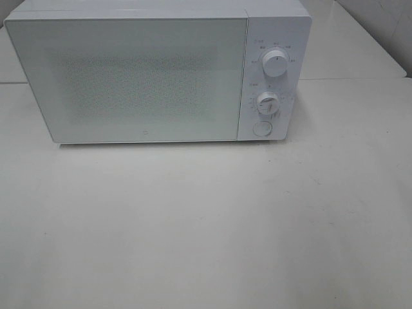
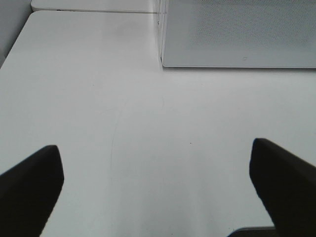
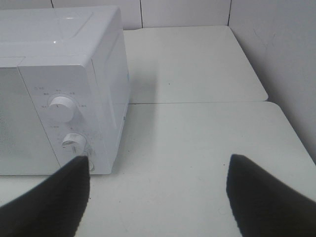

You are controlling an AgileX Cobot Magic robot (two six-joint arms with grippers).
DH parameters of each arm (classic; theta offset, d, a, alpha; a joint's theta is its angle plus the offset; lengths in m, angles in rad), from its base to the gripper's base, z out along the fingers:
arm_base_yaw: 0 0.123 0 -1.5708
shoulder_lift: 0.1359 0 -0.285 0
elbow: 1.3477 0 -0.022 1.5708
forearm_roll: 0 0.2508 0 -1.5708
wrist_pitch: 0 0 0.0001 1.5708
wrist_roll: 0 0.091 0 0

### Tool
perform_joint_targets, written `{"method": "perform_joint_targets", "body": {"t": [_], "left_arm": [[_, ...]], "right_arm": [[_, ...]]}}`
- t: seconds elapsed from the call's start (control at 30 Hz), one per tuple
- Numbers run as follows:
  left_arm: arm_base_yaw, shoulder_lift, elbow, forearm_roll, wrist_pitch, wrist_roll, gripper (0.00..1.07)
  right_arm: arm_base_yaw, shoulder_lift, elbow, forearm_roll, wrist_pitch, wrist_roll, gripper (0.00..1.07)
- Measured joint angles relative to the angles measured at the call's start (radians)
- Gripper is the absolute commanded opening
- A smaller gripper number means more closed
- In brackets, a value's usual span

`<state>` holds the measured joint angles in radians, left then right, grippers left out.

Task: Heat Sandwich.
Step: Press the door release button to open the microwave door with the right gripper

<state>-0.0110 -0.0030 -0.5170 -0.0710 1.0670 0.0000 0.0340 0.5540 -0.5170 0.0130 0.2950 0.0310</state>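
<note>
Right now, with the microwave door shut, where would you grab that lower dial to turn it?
Probably by its round rim, coming straight at the microwave front. The lower dial stands out from the flat control panel and faces forward, so a gripper can close on opposite sides of it. The open right gripper sits nearer it.

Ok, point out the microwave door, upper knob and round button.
microwave door (image 1: 141,80), exterior high view, centre of window.
upper knob (image 1: 275,64), exterior high view, its face.
round button (image 1: 262,129), exterior high view, its middle.
</note>
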Motion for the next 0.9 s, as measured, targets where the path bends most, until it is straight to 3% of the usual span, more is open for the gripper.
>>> {"method": "perform_joint_targets", "body": {"t": [0.7,0.9], "left_arm": [[0.0,0.0,0.0,0.0,0.0,0.0,0.98],[0.0,0.0,0.0,0.0,0.0,0.0,0.98]], "right_arm": [[0.0,0.356,0.003,-0.023,-0.323,0.007,0.75],[0.0,0.423,0.115,-0.049,-0.637,0.007,0.75]]}}
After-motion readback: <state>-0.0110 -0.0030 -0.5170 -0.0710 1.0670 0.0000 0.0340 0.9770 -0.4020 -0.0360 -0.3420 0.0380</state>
